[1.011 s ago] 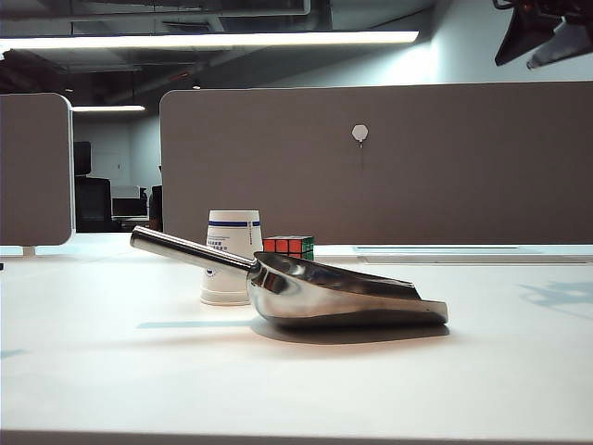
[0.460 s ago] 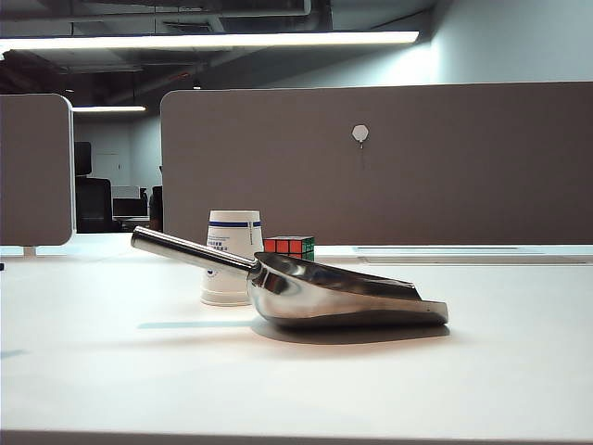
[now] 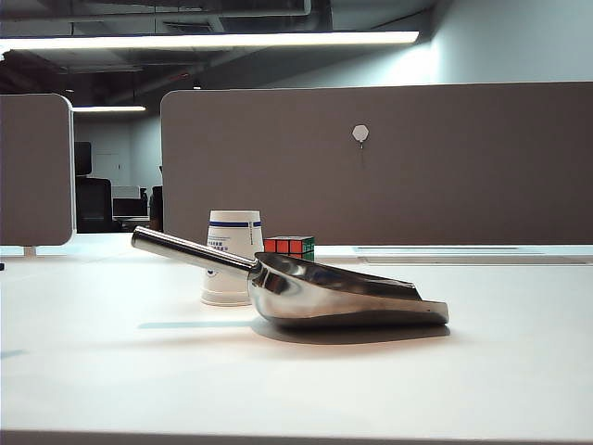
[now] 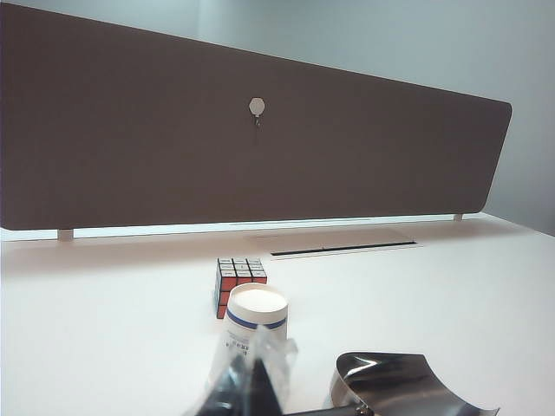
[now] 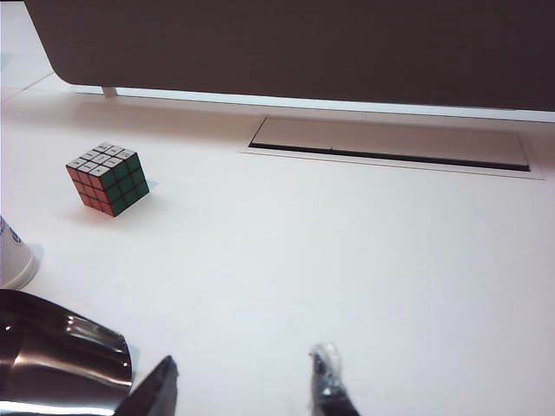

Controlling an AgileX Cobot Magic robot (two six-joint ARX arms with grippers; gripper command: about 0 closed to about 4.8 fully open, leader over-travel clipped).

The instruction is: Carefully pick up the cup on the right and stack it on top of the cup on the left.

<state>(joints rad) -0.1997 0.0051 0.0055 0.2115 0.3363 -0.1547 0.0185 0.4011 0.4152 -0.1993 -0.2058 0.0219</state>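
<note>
Exterior view: inverted white blue-banded cup (image 3: 231, 257).

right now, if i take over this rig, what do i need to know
Right end effector: open, empty, over bare table beside the scoop.
Left end effector: low near the cup; shut, empty.
Only one upside-down cup shape shows, behind the scoop handle, by the cube; no separate second cup is in view.
Stacking may be done; check before moving.
</note>
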